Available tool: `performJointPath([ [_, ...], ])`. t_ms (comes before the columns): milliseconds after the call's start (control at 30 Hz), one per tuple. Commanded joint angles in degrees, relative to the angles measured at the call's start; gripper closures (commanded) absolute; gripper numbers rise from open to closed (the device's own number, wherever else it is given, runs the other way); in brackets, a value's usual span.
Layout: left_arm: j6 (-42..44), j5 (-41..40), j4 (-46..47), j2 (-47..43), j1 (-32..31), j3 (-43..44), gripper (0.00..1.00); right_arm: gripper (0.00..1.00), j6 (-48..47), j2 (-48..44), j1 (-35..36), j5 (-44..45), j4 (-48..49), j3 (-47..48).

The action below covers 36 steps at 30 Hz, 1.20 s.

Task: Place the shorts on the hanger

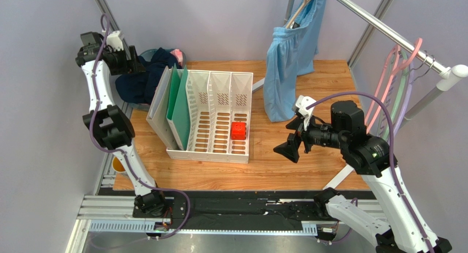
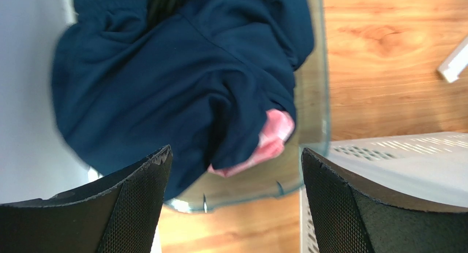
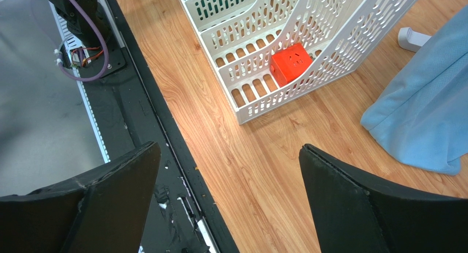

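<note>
Shorts [image 2: 165,72] atop pink cloth [image 2: 274,135] in clear tub [image 2: 314,99] beside white file rack [image 1: 241,94]; left jaws and right jaws apart.

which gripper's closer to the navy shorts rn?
Left. The left gripper hovers open right above the shorts, which lie bunched in the bin at the far-left corner. The right gripper is across the table, past the file rack, near the hanging light blue shorts.

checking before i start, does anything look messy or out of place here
The navy shorts are bunched in the clear bin at the far left corner, spilling over its rim, with a pink cloth poking out underneath. A red block also sits oddly in the white file rack.
</note>
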Motion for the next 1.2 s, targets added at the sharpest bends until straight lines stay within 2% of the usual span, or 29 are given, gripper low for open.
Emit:
performJointPath([
  [0, 1.96, 2.94, 3.40, 6.22, -0.04, 3.13, 0.09, 0.00, -1.14, -0.75, -0.26, -0.54, 0.21, -0.56],
  [100, 2.84, 2.51, 4.45, 9.14, -0.83, 3.49, 0.10, 0.00, -1.14, -1.45, -0.26, -0.45, 0.29, -2.05],
  [200, 4.60, -1.45, 5.33, 11.07, -3.03, 2.53, 0.12, 0.00, -1.14, -1.63, -0.35, -0.27, 0.38, -3.02],
  [267, 4.34, -1.80, 7.35, 11.43, -3.73, 0.77, 0.20, 0.00, -1.22, -1.63, -0.26, -0.10, 0.56, -3.02],
  [300, 3.47, -1.72, 7.88, 11.60, -3.82, 0.68, 0.34, 0.00, -1.31, -1.45, -0.26, -0.01, 0.47, -2.94],
  [367, 2.76, -2.24, 8.76, 11.52, -3.65, 1.29, 0.52, 0.00, -1.49, -1.28, -0.35, 0.34, 0.21, -2.50],
  [400, 2.41, -2.42, 9.54, 11.17, -3.65, 1.29, 0.72, 0.00, -1.58, -1.19, -0.26, 0.43, 0.12, -2.50],
  [467, 2.23, -3.21, 10.25, 10.03, -3.73, 1.46, 1.00, 0.00, -1.58, -1.19, -0.26, 0.34, 0.38, -2.58],
  [633, -0.31, 0.21, 9.99, 6.52, -2.94, 4.19, 1.00, 0.01, -1.23, -1.19, -0.35, 0.34, 0.73, -2.23],
  [867, -6.63, 3.82, 17.02, -5.86, -2.42, 2.87, 1.00, 0.01, -1.40, -1.10, -0.26, 0.26, 0.65, -1.00],
  [1167, -9.97, 5.66, 21.05, -11.33, -2.50, 5.86, 1.00, 0.01, -1.23, -1.19, -0.26, -0.27, 1.26, -0.47],
])
